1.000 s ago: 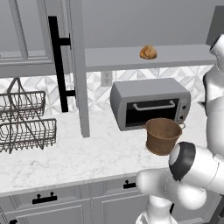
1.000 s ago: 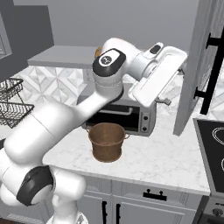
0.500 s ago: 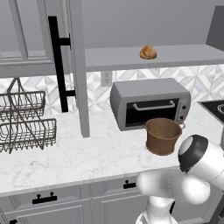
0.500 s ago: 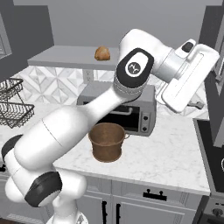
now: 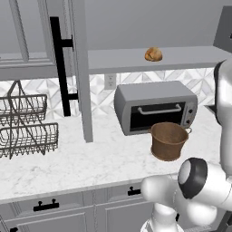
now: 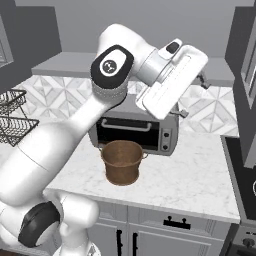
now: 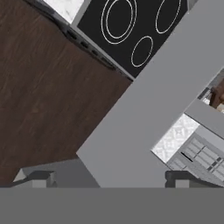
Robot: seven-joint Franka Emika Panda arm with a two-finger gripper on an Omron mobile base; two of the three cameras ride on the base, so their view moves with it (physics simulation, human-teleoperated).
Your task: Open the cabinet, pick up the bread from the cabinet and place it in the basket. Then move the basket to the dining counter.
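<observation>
The cabinet (image 5: 77,68) stands open, its left door swung out with a long black handle (image 5: 59,63). The bread (image 5: 153,54), a small golden bun, lies on the grey shelf (image 5: 195,56). Below it the brown woven basket (image 5: 168,140) (image 6: 121,160) stands empty on the worktop in front of the toaster oven. My gripper (image 6: 194,97) (image 7: 109,179) hangs at shelf height, right of the basket, pointing toward the right cabinet door (image 6: 245,75). Its jaws are open with nothing between them. In the right base view my arm hides the bread. The dining counter is out of view.
A silver toaster oven (image 5: 154,106) sits against the back wall behind the basket. A dark wire two-tier rack (image 5: 22,124) stands at the left. A black stove top (image 7: 131,22) lies to the right, beside wooden floor (image 7: 43,87). A grey panel (image 7: 144,118) crosses the hand view.
My hand swung right toward the right cabinet door and has come back left. My arm now covers the bread in the right base view. Bread and basket have not moved.
</observation>
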